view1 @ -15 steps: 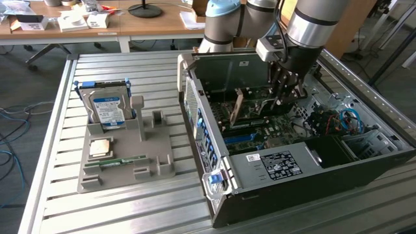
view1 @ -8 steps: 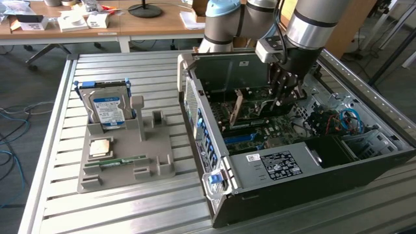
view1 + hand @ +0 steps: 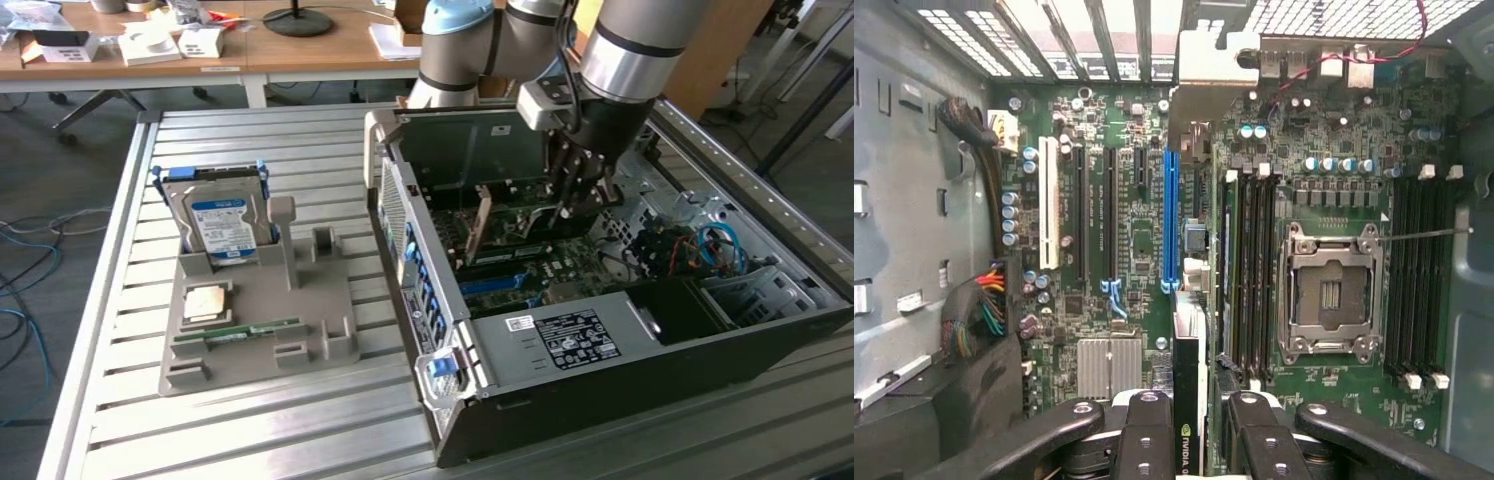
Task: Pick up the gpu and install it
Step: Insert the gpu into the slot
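– Jaws sit nearest the wrist camera, clenched on the gpu (image 3: 1187, 442); its green logo shows right between them. So the pick-up is done?
– Yes, I judge that half finished. The card hangs edge-on in the grip, inside the case (image 3: 641, 390), over the board (image 3: 1324, 160).
– And the install?
– Not done, as far as I can see. The gpu runs on from the jaws close alongside the line of the blue slot (image 3: 1171, 215), pointing the same way. Whether its lower edge touches the slot, I cannot tell.
– What does the exterior view add?
– The arm (image 3: 627, 50) reaches down into the open case, with the jaws low, near the board. Out on the desk (image 3: 267, 430), the grey tray (image 3: 320, 310) holds the drive (image 3: 224, 225) upright and the memory stick (image 3: 240, 331) lying flat, with a small square chip (image 3: 207, 300) between them. All three are well apart from the jaws.
– What is left, then?
– The seating itself. Nothing shows the card pressed home in the slot, and it sits in the jaws' grip, not free of them
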`<state>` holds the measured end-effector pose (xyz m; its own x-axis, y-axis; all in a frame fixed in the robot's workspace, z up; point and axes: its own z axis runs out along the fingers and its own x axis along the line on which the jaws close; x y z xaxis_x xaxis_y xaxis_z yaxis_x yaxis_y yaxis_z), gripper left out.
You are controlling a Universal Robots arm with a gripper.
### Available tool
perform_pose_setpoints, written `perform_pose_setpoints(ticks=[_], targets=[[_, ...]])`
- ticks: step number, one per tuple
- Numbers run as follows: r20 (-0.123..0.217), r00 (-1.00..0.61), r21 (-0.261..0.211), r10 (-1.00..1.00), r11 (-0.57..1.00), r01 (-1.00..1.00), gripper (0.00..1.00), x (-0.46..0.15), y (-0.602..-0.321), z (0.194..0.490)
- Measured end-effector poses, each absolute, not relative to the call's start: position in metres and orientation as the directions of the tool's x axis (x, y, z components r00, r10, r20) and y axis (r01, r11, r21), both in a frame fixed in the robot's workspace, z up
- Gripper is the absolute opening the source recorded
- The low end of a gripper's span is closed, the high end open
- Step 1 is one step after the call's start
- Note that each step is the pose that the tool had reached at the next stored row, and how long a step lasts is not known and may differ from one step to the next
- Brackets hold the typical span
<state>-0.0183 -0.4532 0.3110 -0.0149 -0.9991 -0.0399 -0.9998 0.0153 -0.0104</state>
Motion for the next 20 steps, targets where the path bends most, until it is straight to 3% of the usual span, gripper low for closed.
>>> perform_pose_setpoints(ticks=[20], targets=[[-0.040, -0.015, -0.010, -0.999, 0.015, -1.000, 0.26, -0.0205, -0.4532, 0.3045]])
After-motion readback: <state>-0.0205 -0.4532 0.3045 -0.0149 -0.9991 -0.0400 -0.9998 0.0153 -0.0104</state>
